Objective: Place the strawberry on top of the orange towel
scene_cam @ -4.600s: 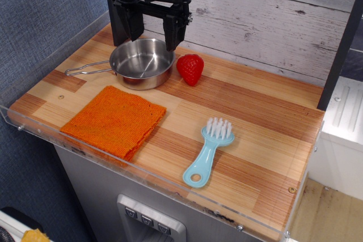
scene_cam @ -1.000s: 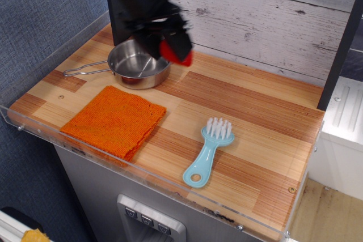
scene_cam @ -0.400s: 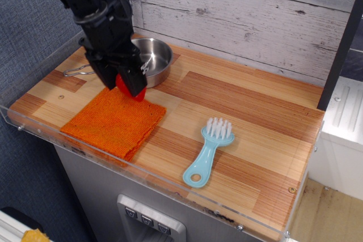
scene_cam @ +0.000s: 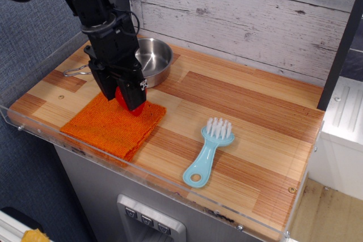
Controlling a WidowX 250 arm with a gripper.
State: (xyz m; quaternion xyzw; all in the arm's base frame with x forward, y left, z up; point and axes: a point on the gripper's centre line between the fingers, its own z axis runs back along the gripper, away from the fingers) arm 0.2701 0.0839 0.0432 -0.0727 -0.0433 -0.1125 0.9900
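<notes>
My black gripper [scene_cam: 123, 98] is shut on the red strawberry [scene_cam: 123, 99], which shows only partly between the fingers. It holds the strawberry low over the back part of the orange towel [scene_cam: 108, 126]; I cannot tell whether the strawberry touches the cloth. The towel lies flat at the front left of the wooden table [scene_cam: 244, 117]. The gripper hides part of the towel's far edge.
A steel pan [scene_cam: 152, 56] with a wire handle [scene_cam: 74, 72] stands just behind the gripper. A light blue brush [scene_cam: 208, 151] lies right of the towel. A clear plastic rim [scene_cam: 142, 174] runs along the table's front and right edges. A plank wall is behind.
The gripper took the strawberry from beside the pan, carried it left and forward, and has now sunk a little lower over the towel.
</notes>
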